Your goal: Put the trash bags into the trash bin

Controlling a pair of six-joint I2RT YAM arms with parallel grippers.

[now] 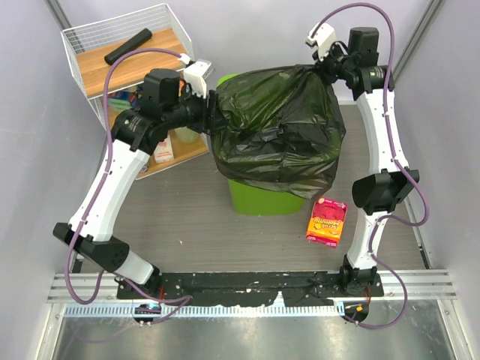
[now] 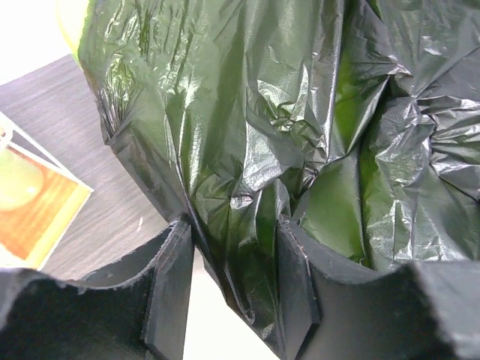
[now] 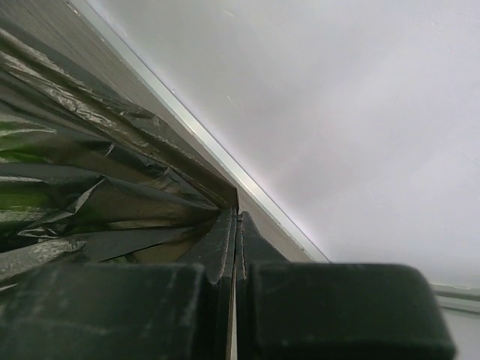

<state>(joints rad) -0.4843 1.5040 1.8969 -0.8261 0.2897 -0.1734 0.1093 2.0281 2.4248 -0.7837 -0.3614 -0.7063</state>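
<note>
Tabletop (image 1: 187, 217) of grey wood grain fills the workspace between pale walls. On it, slightly behind the middle, the trash bag (image 1: 277, 127) is the biggest thing: glossy, black and crinkled, spread wide and draped over the top of the trash bin (image 1: 262, 199). It hides the bin's opening and most of its walls. Only the lime-green lower front of the bin shows beneath the bag's hanging edge, plus a sliver of green at the back left. Whether any of the bag sits inside the bin cannot be told.

At the far left corner stands a white wire rack (image 1: 75, 37) with wooden shelves.

The left gripper (image 2: 236, 229) is at the bag's left side. Its jaws stand partly apart with a fold of the plastic running between them; whether they pinch that fold cannot be told. The right gripper (image 3: 236, 217) is at the bag's far right corner, jaws pressed together on a gathered edge of the plastic and holding it up.

Right of the bin, apart from it, a red and orange snack packet (image 1: 327, 221) lies flat. A slim black roll (image 1: 127, 46) lies on the rack's top shelf.
</note>
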